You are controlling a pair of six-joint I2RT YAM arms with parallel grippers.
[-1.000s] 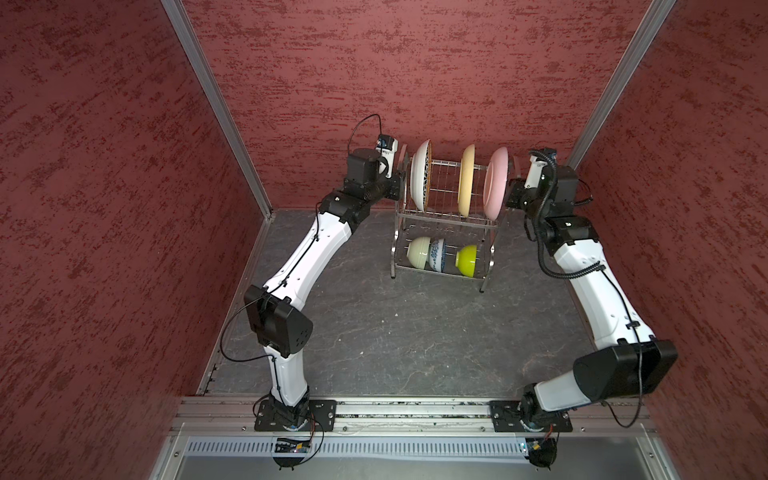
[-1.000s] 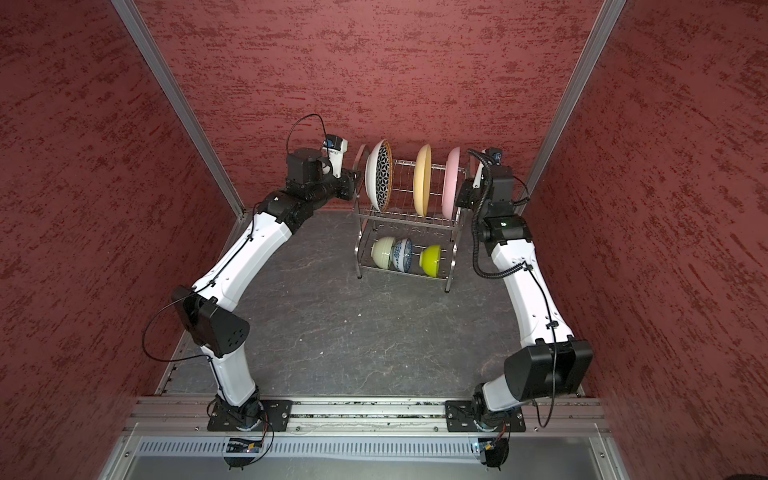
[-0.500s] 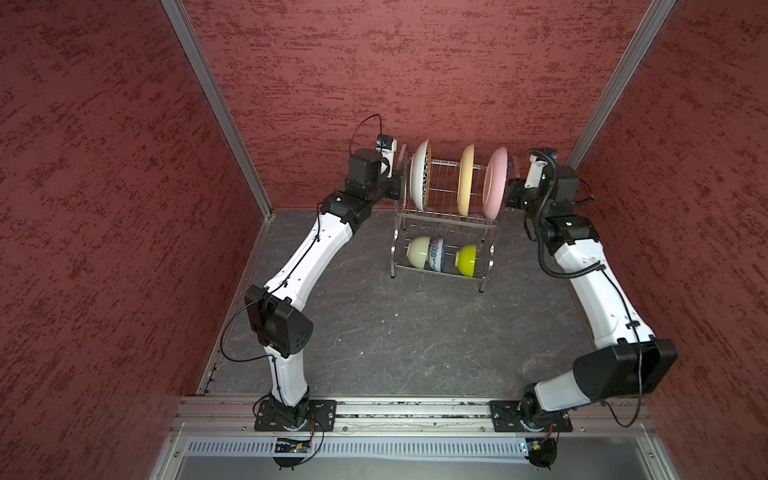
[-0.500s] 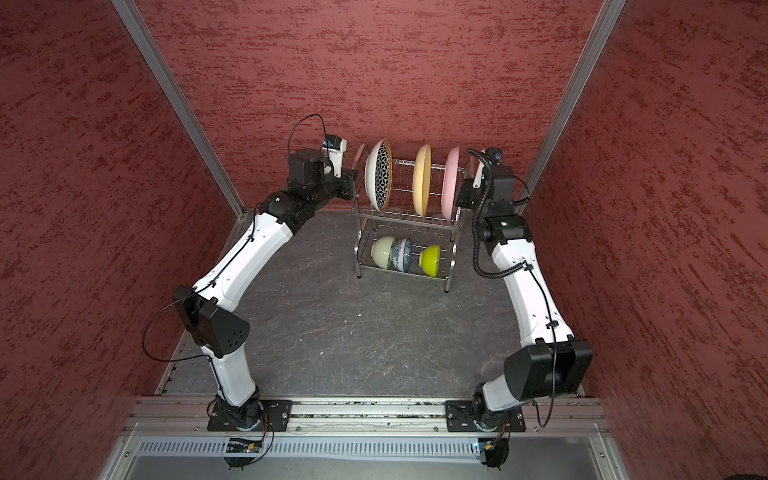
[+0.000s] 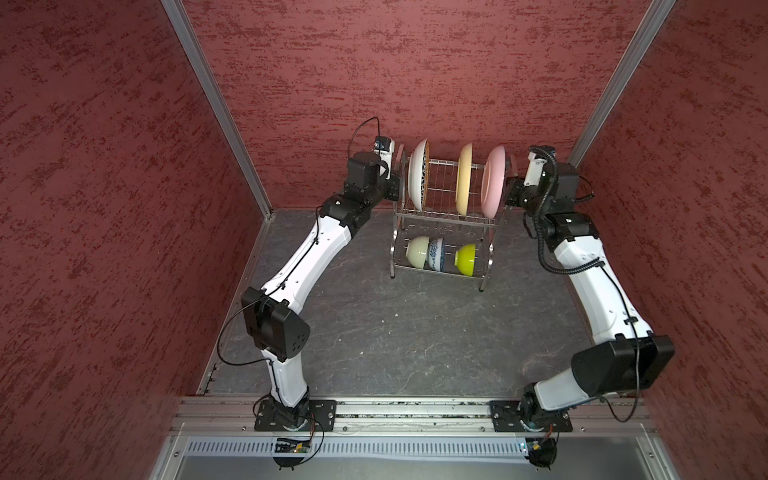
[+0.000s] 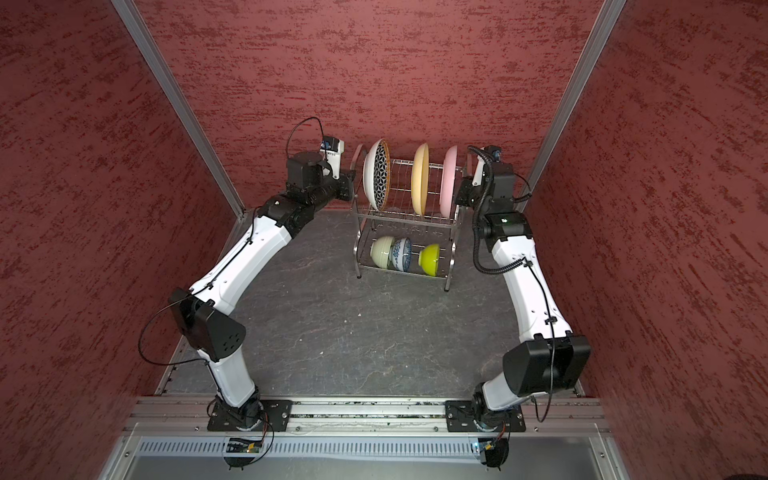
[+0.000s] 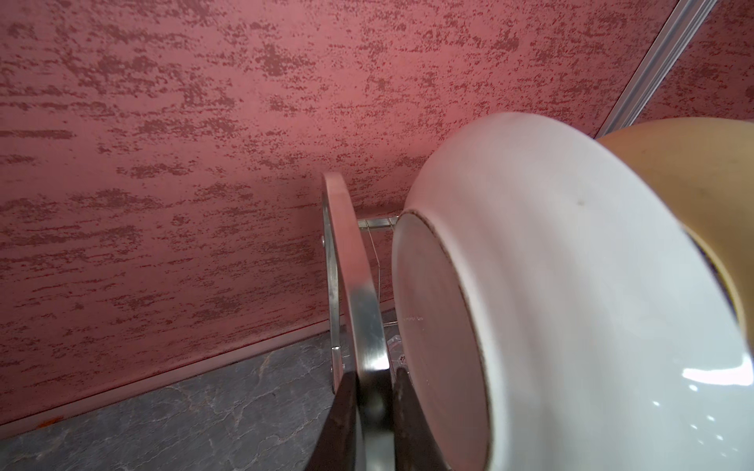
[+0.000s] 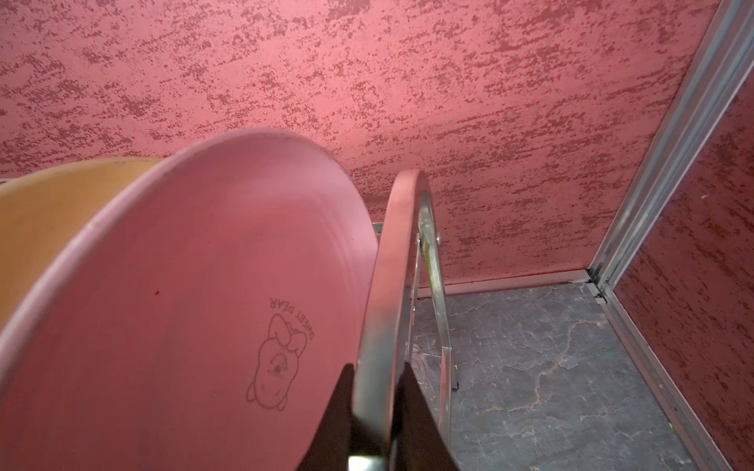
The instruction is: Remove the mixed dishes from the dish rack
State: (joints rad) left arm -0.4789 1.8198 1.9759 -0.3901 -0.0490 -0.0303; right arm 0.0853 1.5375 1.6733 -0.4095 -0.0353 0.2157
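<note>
We are holding the rack [image 5: 446, 218] by both ends.
Left gripper [image 7: 373, 381] and right gripper [image 8: 376, 373] are clamping its side frames [image 7: 347, 244] near the back wall [image 5: 415, 83]; plates [image 5: 464, 178] are standing inside, so we are needing to keep both ends level.

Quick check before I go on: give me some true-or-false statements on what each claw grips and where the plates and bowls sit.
1. The left claw is closed on the dish rack, on its curved side frame. True.
2. The right claw grips the pink plate. False: it clamps the rack's other side frame, beside that plate.
3. The yellow plate stands between the patterned plate and the pink plate on the upper tier. True.
4. The lime bowl sits out on the table. False: it is in the rack's lower tier.
</note>
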